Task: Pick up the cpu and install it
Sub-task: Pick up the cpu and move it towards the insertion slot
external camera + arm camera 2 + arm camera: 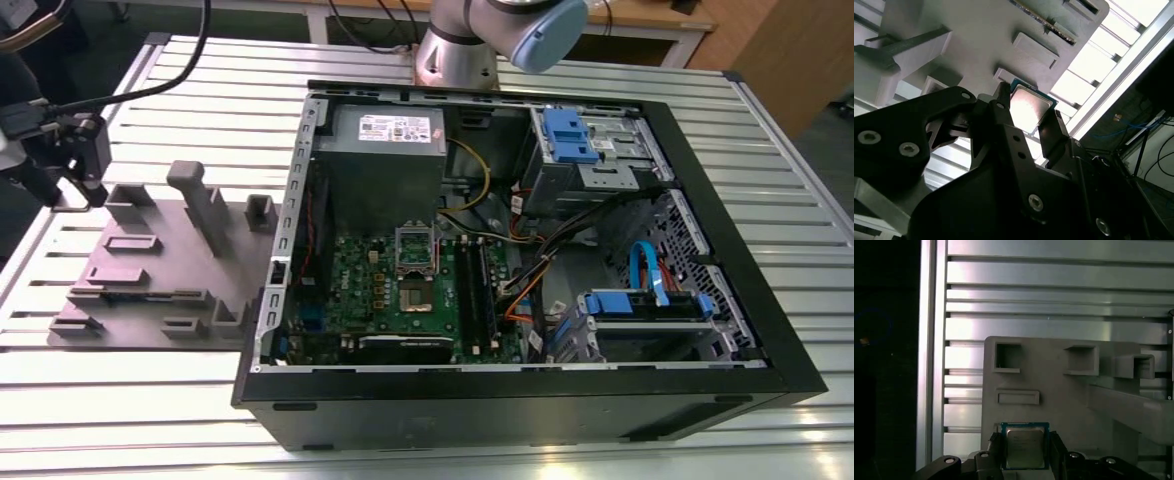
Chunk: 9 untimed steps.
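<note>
The cpu (1025, 447) is a small square chip with a silvery top and a green rim, sitting between my gripper's (1025, 452) two black fingers (995, 450). In both wrist views the fingers press on opposite edges of the cpu (1030, 106), so the gripper (1029, 114) is shut on it. The chip sits over the far edge of the grey plastic tray (1064, 400). In the exterior view the gripper (74, 195) is at the far left, over the tray's (147, 280) far left corner. The green motherboard (367, 290) with its metal socket frame (416, 268) lies inside the open computer case.
The open black computer case (534, 400) takes up the exterior view's middle and right, with a power supply (387, 135), blue drive brackets (567, 135) and loose cables (534, 260). Raised blocks (200, 200) stand on the tray. Everything rests on a slatted aluminium table (120, 400).
</note>
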Each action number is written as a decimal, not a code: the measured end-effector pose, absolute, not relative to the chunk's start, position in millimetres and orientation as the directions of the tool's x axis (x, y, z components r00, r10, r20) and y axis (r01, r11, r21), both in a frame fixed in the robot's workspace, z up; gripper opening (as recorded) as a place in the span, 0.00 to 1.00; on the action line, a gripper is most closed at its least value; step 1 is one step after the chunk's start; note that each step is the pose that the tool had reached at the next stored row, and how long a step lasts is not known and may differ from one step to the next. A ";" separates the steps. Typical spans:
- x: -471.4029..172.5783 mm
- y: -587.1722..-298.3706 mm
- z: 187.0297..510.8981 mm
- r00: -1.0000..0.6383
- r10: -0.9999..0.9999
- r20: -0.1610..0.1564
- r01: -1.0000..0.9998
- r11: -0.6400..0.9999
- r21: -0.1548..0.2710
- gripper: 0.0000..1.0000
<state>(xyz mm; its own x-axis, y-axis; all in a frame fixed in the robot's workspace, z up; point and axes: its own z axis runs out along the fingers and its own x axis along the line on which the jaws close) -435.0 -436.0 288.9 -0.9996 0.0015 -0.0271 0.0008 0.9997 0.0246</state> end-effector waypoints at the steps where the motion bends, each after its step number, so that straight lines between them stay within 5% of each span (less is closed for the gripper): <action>1: -435.0 -436.0 289.8 -1.000 0.002 -0.027 0.001 1.000 0.025 0.47; 9: -435.0 -436.0 299.9 -1.000 0.002 -0.027 0.001 1.000 0.025 0.47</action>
